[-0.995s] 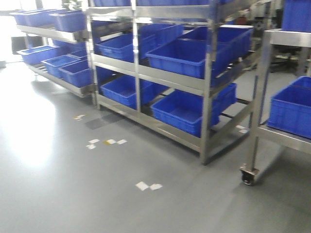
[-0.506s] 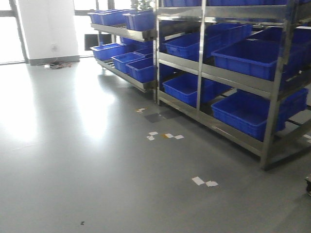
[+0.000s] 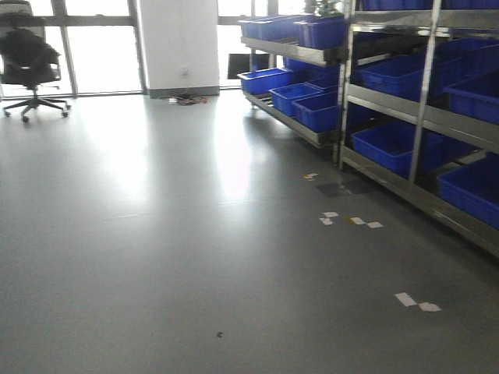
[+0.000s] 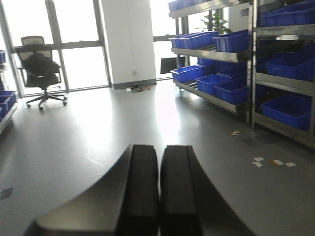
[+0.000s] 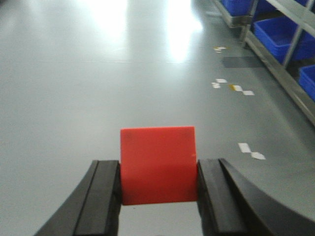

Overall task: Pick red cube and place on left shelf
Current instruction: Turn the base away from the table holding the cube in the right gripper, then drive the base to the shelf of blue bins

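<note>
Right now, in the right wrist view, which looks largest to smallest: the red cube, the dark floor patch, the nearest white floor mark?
1. red cube, largest, but it is right at the camera.
2. dark floor patch.
3. nearest white floor mark, smallest.

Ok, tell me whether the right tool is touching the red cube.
Touching. The right wrist view shows the red cube clamped in the right tool, both black fingers pressed flush against its sides with no gap.
</note>
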Tool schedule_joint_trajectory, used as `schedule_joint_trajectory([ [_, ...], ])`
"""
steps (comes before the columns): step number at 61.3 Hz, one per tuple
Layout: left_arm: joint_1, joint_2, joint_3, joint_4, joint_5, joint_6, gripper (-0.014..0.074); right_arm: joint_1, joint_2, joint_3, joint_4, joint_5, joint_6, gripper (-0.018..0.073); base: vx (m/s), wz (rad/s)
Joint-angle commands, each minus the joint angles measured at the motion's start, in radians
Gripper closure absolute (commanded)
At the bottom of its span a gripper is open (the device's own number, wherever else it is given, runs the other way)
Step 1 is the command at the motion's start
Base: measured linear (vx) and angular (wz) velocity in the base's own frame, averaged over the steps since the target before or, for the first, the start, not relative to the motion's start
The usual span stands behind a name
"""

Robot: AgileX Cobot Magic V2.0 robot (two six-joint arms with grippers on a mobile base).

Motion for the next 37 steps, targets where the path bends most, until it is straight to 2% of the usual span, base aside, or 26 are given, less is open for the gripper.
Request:
schedule_joint_trajectory([
  [1,-0.004,0.008,0.022,-0.006,-0.084,0.001,0.0491,0.001,-0.001,-0.03,-0.006,-0.095,-0.003,0.0494,-0.08,0.45],
  [20,-0.004,0.008,0.022,-0.006,-0.084,0.001,0.0491,0.001,-0.001,-0.03,-0.006,-0.095,-0.003,0.0494,-0.06,0.49],
  [37,-0.004,0.008,0.022,-0.006,-0.084,0.001,0.0491,0.001,-0.001,-0.03,-0.006,-0.095,-0.003,0.0494,0.0,0.23],
])
